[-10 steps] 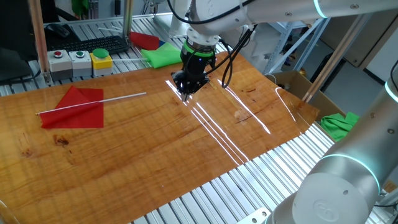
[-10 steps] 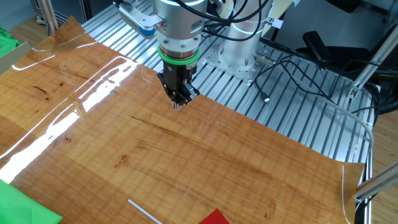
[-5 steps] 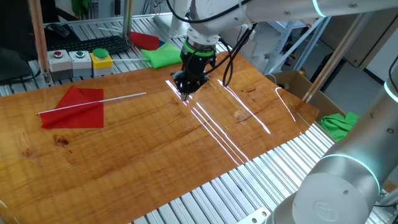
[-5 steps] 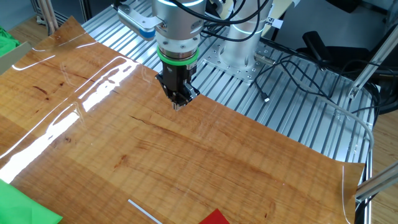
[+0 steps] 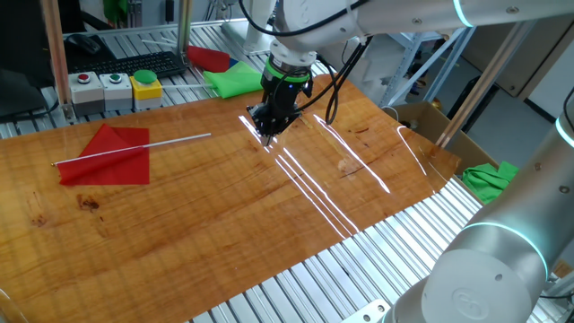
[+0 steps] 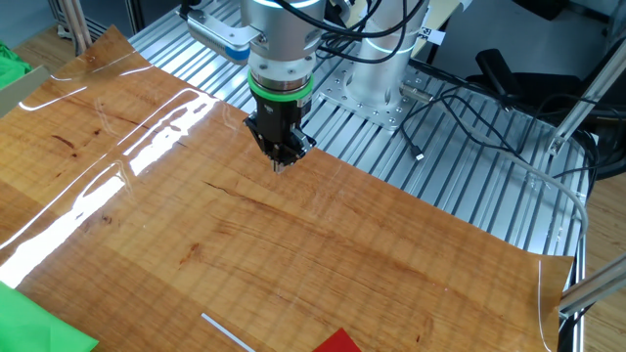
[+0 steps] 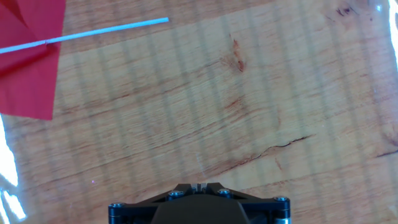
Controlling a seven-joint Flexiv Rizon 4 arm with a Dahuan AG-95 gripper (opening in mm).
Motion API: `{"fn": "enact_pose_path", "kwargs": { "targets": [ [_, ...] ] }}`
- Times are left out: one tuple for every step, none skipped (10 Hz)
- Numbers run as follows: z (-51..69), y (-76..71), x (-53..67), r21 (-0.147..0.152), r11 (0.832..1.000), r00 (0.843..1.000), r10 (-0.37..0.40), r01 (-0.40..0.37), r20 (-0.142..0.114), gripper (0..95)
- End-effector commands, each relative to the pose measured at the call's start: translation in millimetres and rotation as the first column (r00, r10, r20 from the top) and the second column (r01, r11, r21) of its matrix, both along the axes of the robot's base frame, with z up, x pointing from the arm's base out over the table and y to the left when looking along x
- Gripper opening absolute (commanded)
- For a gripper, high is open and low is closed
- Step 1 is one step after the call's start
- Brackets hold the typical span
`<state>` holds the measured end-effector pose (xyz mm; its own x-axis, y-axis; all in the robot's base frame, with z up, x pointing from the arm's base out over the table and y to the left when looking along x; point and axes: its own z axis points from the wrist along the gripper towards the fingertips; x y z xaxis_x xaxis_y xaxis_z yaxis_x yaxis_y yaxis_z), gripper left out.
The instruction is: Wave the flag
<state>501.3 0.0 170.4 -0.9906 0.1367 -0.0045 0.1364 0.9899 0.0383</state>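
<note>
Hovering clenched gripper mid-table, flag lying untouched; needing jaws opening, then centring over its stick.

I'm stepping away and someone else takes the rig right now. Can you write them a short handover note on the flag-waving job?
Claw: shut, empty, pointing down above the wooden table.
Flag: lying flat on the table, red cloth spread out, white stick running across it with its free end toward the claw. Flag and claw are clearly apart.
Done: nothing yet; the flag is untouched.
Left: open the claw, move over to the stick, grasp it, lift the flag and wave it.
</note>
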Motion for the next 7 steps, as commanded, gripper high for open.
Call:
{"fn": "enact_pose_path", "kwargs": {
  "targets": [
    [-0.4, 0.0, -1.3, -0.009, 0.999, 1.0, -0.031, 0.031, -0.001, 0.0],
    [-0.4, 0.0, -1.3, -0.021, 0.999, 0.999, -0.038, 0.038, -0.002, 0.0],
    [-0.4, 0.0, -1.3, -0.025, 0.999, 0.999, -0.039, 0.039, -0.003, 0.0],
    [-0.4, 0.0, -1.3, -0.023, 0.999, 0.999, -0.04, 0.04, -0.004, 0.0],
    [-0.4, 0.0, -1.3, -0.024, 0.999, 0.999, -0.04, 0.04, -0.004, 0.0],
    [-0.4, 0.0, -1.3, -0.025, 0.999, 0.999, -0.042, 0.042, -0.004, 0.0],
    [-0.4, 0.0, -1.3, -0.022, 0.999, 0.999, -0.034, 0.034, -0.004, 0.0]
  ]
}}
